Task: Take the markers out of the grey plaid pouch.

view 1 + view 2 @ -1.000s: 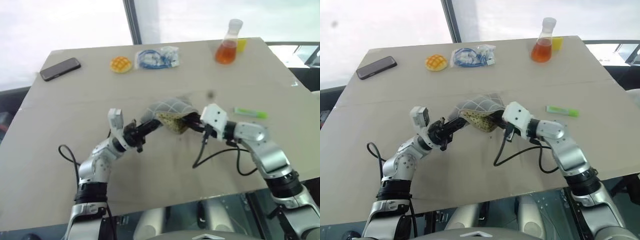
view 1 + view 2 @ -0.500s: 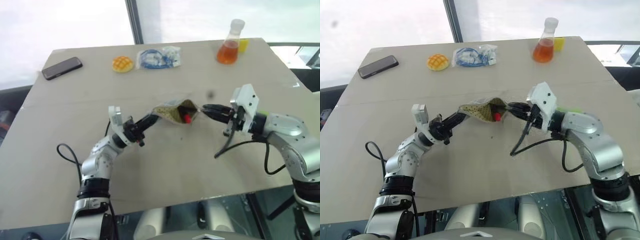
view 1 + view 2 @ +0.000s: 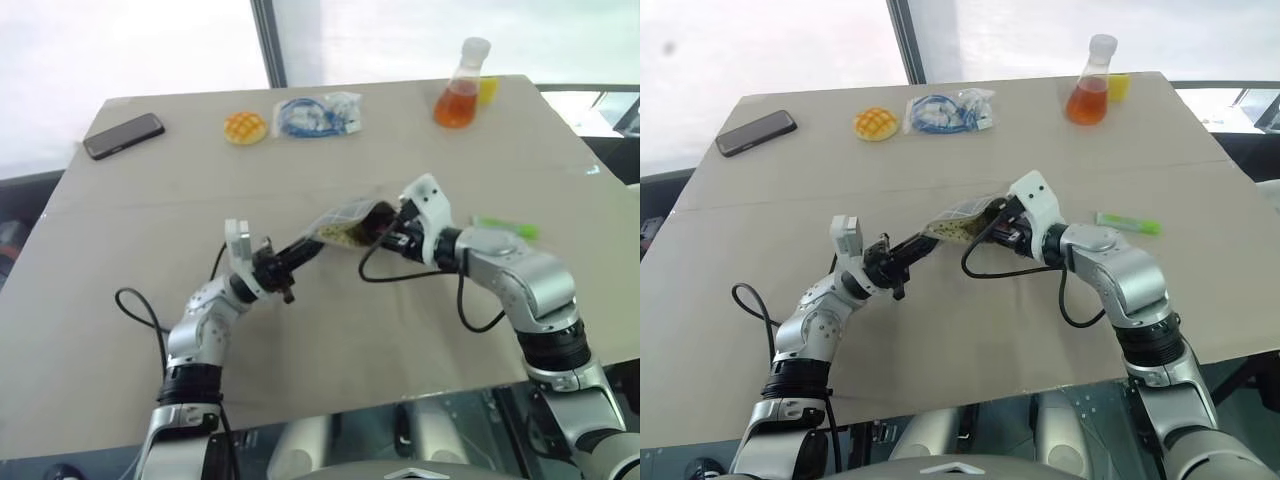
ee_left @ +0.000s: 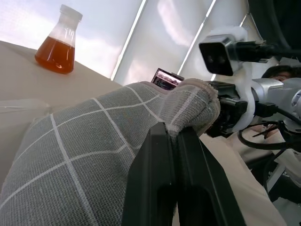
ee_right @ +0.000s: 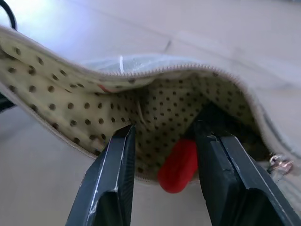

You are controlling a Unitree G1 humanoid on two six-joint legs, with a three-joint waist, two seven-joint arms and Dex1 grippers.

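Grey plaid pouch (image 4: 94, 155): red-tipped marker (image 5: 178, 165) inside | left jaws clamp pouch | right jaws parted

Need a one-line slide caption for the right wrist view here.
Open right gripper straddles the red-tipped marker in the mouth of the grey plaid pouch.

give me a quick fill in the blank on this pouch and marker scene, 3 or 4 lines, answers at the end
1. The left gripper is shut on the grey plaid ____.
2. The right gripper is open at the pouch mouth, with a marker's ____ end between its fingers.
3. A lime green marker lies on the ____, outside the pouch.
4. The flask at the far edge holds ____ liquid.

Missing words: pouch; red; table; orange
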